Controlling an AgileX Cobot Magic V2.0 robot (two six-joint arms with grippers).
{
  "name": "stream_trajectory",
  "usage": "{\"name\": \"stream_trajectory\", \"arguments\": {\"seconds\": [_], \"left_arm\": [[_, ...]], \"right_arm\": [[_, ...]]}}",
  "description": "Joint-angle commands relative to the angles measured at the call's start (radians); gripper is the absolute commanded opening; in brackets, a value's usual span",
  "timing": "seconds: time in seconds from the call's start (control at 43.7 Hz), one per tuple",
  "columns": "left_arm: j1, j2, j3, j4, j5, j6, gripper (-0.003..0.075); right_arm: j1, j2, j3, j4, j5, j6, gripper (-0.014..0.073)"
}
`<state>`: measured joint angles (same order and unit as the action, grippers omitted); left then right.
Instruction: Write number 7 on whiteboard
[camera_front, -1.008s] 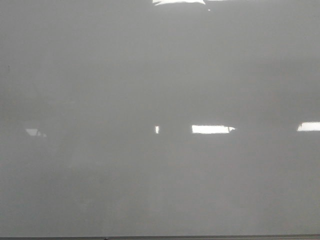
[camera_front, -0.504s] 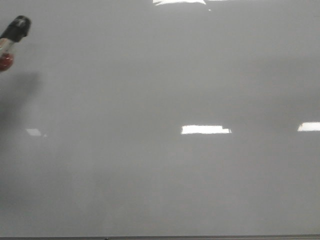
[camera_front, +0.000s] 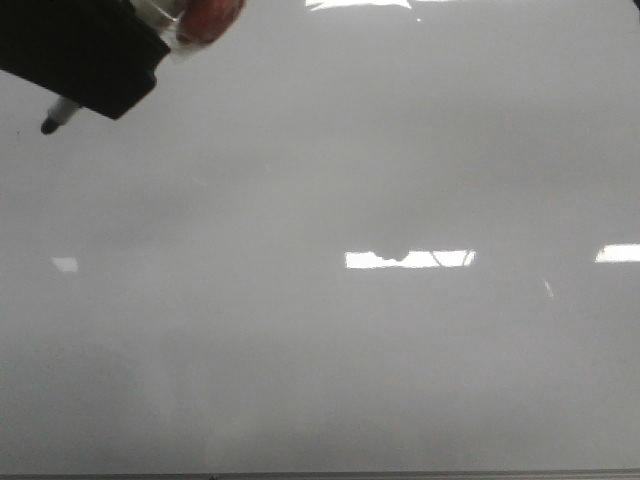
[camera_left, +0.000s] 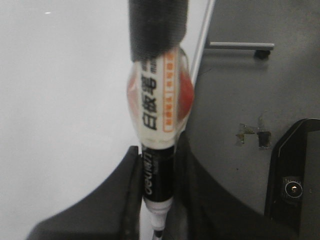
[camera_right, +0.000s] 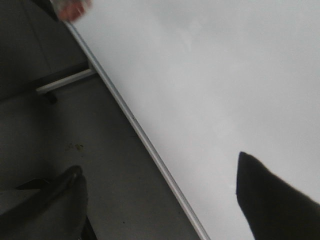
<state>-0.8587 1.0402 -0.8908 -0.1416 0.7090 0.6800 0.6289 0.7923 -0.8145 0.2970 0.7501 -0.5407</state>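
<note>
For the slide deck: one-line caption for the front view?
Left gripper holding a black-tipped marker at the upper-left of the blank glossy grey-white whiteboard.

Setting: an indoor lab or workshop-type room; the exact kind cannot be told. Evidence: a large glossy whiteboard (camera_front: 330, 200) with a thin metal frame, reflecting rectangular ceiling lights; beside the whiteboard, a stained grey floor (camera_left: 240, 95) and a castor-mounted stand leg (camera_left: 242, 46).
</note>
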Motion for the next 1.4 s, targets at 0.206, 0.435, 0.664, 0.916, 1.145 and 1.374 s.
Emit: {"name": "stream_trajectory", "arguments": {"seconds": [0.206, 0.435, 0.664, 0.916, 1.145, 1.374], "left_arm": [[-0.103, -0.018, -0.035, -0.014, -0.045, 0.001, -0.0020], [-0.103, -0.018, -0.035, -0.014, -0.045, 0.001, -0.0020], [-0.103, -0.018, -0.035, -0.012, -0.045, 0.001, -0.0020], [-0.103, -0.018, -0.035, -0.012, -0.047, 0.001, -0.0020], [-0.103, -0.018, -0.035, -0.012, -0.061, 0.001, -0.0017], [-0.103, -0.018, -0.035, -0.012, -0.124, -0.003, 0.0369]], "right_arm": [[0.200, 0.187, -0.216, 0.025, -0.059, -0.071, 0.0624], [0.287, 0.260, -0.267, 0.025, -0.058, -0.085, 0.0624], [0.298, 0.285, -0.269, 0.026, -0.064, -0.085, 0.0426], [0.298, 0.284, -0.269, 0.033, -0.123, -0.085, 0.0146], [0.298, 0.284, -0.269, 0.034, -0.130, -0.085, -0.0075], [0.298, 0.284, -0.269, 0.034, -0.127, -0.086, -0.0063]]}}
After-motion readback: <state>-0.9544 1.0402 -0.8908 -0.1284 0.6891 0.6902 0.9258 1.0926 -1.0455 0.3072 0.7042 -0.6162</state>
